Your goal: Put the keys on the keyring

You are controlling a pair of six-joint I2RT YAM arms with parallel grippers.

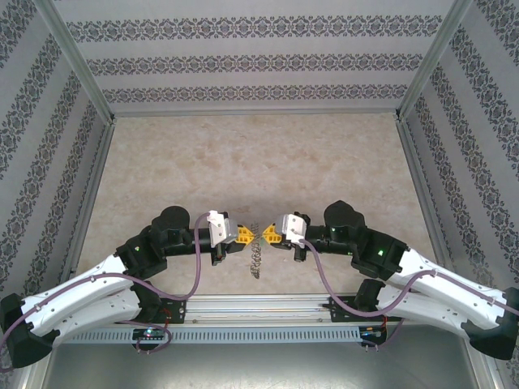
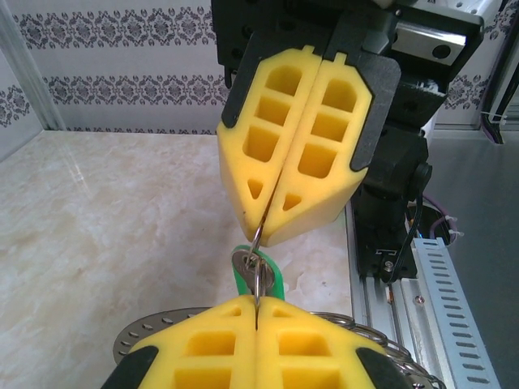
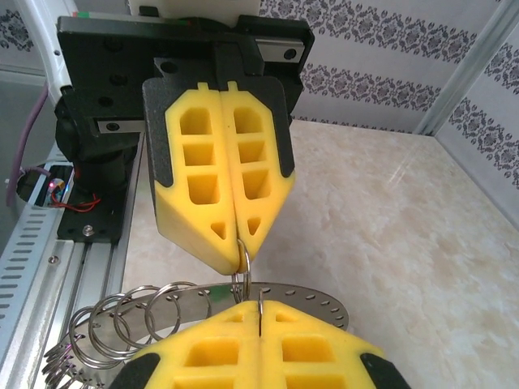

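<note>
Both closed: left gripper (image 1: 248,235), right gripper (image 1: 266,235) pinch thin silver wire loop (image 3: 241,275) by green-headed key (image 2: 272,280); keep tension, twist gently.

A beige marbled tabletop (image 1: 259,154) lies between walls of patterned wallpaper, far (image 1: 259,61), left (image 1: 40,121) and right (image 1: 478,121). Aluminium posts (image 1: 75,57) stand at the far corners. Along the near edge run an aluminium rail (image 1: 259,306) and a slotted cable duct (image 1: 243,334).

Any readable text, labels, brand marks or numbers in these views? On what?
None readable.
The left gripper, right gripper, green key, keyring and patterned walls carry no lettering.
The circuit board is too blurred to read.
</note>
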